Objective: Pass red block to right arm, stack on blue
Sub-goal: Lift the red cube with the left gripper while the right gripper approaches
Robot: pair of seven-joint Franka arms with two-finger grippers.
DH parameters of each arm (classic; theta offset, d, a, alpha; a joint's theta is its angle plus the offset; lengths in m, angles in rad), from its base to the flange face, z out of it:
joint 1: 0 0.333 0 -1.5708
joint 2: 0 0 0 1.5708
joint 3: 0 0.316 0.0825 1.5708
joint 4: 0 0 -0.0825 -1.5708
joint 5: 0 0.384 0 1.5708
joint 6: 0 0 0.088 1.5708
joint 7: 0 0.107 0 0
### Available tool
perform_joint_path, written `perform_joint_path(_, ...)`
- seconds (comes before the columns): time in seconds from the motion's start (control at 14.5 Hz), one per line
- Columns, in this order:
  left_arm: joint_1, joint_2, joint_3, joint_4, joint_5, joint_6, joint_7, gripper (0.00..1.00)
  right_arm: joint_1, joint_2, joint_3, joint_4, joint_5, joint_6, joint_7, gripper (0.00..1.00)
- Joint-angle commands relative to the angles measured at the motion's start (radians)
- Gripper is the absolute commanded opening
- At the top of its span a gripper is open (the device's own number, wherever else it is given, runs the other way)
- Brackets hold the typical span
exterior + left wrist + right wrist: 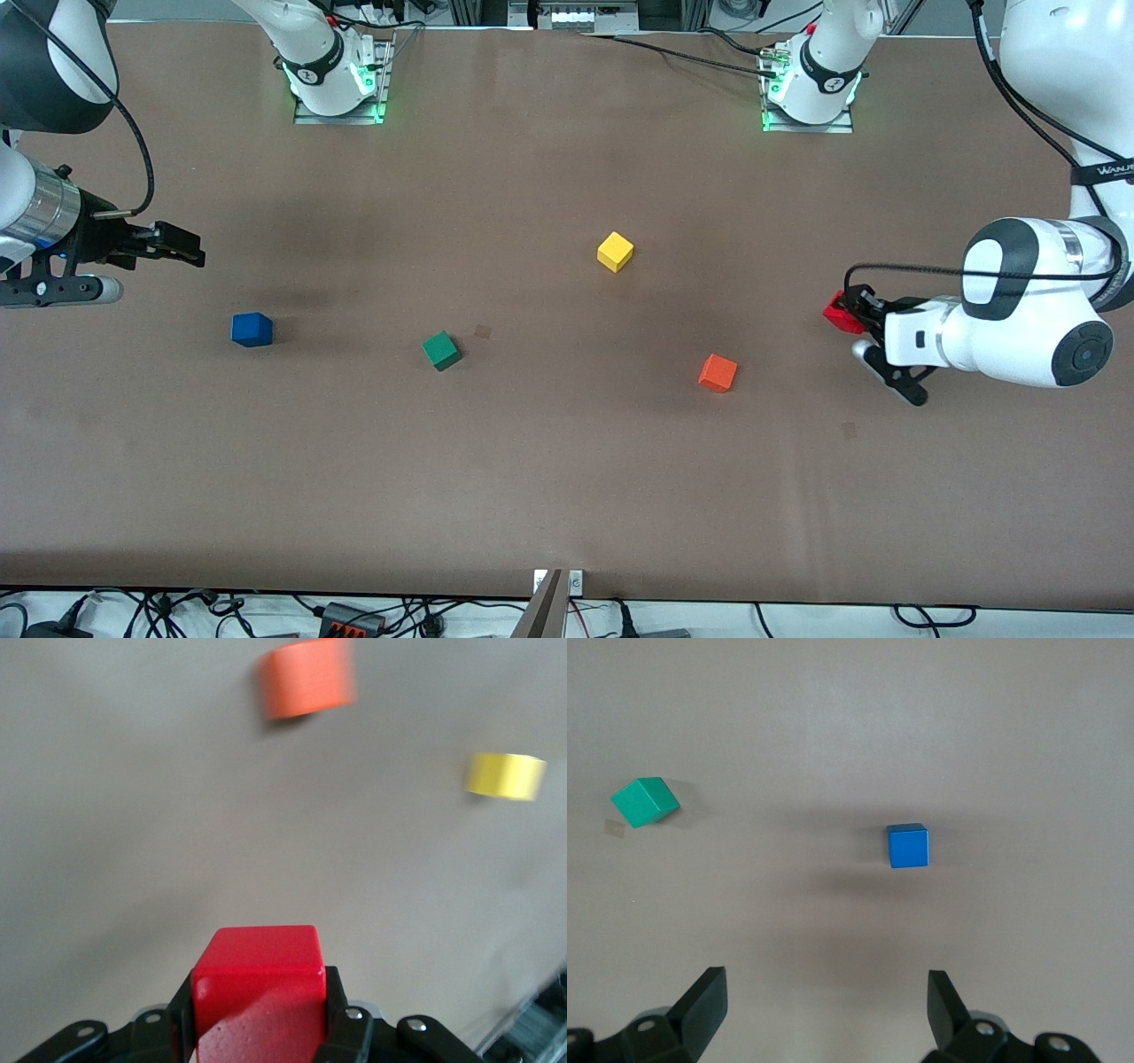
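Cubes: orange [718, 372], yellow [615, 252], green [441, 350] btwn grippers.

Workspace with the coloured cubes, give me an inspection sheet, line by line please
Surface: brown table, a few faint marks, no spills.
Job's things: red block held in the left gripper above the left arm's end of the table; blue cube flat on the table toward the right arm's end, nothing on it.
Clutter: green cube, yellow cube and orange cube, each standing apart on the table.
Grippers: left gripper shut on the red block; right gripper open, empty, hanging over the table near the blue cube.
Cables: black cable looped along the right arm; more cables at the bases and along the table's edges.
Surroundings: both arm bases lit green.
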Motion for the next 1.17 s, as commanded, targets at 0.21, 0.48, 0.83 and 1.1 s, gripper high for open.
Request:
perform_joint_path(0.21,0.018,-0.018,-0.024,0.008,-0.446,-0.089,0.496,0.11,0.001,0.036,-0.004,0.013,0.153,-0.086,-0.019,1.00)
perform_joint_path(0.48,0.007,-0.011,-0.044,0.010,-0.779,-0.082,0.776,0.12,0.006,0.073,-0.004,0.013,0.337,-0.114,-0.018,1.00)
perform_joint_path(0.83,-0.092,-0.009,-0.055,-0.011,-1.069,0.051,1.033,0.10,0.020,0.145,-0.003,0.011,0.744,-0.119,-0.019,1.00)
perform_joint_path(1.1,-0.175,-0.008,-0.118,-0.034,-1.268,0.318,1.125,0.08,0.070,0.183,-0.003,0.011,0.966,-0.102,-0.019,1.00)
